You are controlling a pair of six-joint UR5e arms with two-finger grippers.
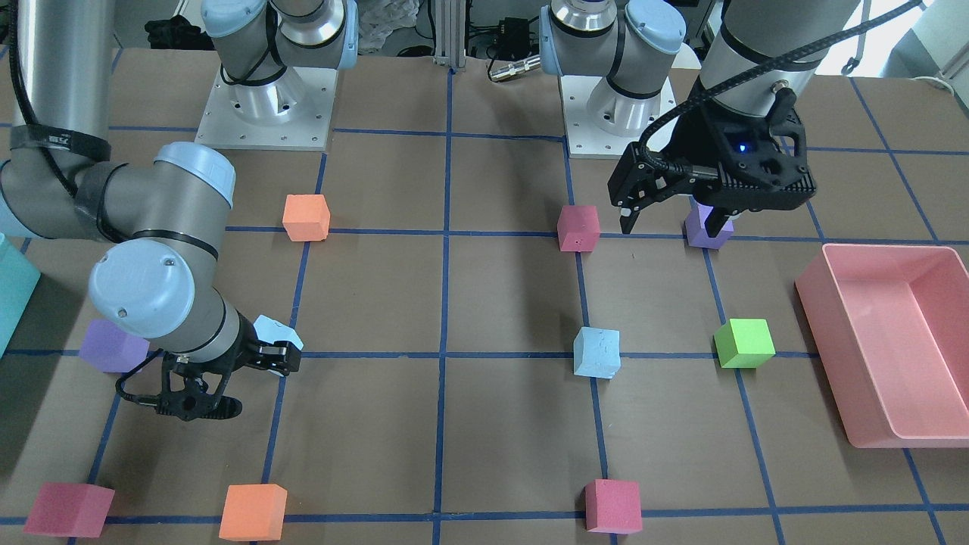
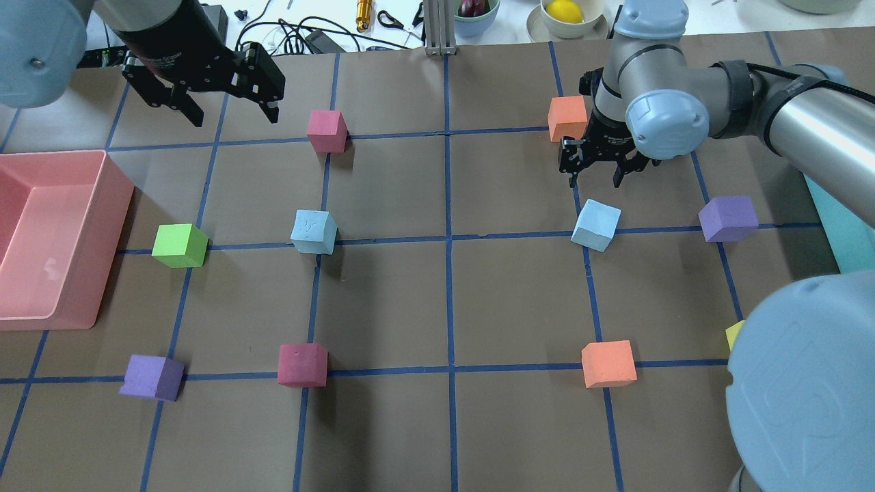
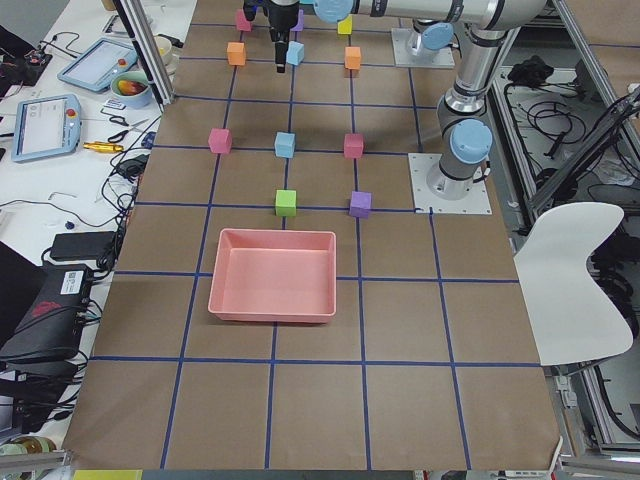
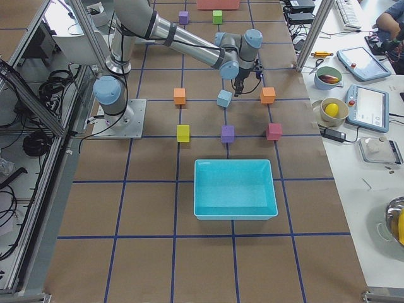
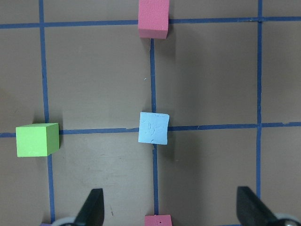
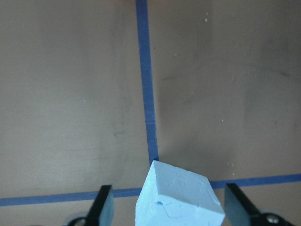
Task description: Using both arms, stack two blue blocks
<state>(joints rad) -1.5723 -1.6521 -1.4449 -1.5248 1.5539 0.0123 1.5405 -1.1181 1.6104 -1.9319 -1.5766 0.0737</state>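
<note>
One blue block (image 2: 596, 225) lies turned on the table's right side, just on the robot's side of my right gripper (image 2: 595, 179). The right gripper is open and low. In the right wrist view the block (image 6: 178, 200) sits between the two fingers (image 6: 103, 207) at the bottom edge. The block is also seen from the front (image 1: 277, 331). The other blue block (image 2: 314, 231) sits left of centre on a tape line (image 1: 596, 352). My left gripper (image 2: 236, 119) is open and empty, high over the far left. Its wrist view shows that block (image 5: 154, 128) far below.
A pink bin (image 2: 113, 205) stands at the left edge and a teal bin (image 4: 233, 165) at the right. Scattered cubes: green (image 2: 179, 245), purple (image 2: 729, 219) (image 2: 152, 377), orange (image 2: 567, 117) (image 2: 608, 363), red-pink (image 2: 327, 130) (image 2: 302, 364).
</note>
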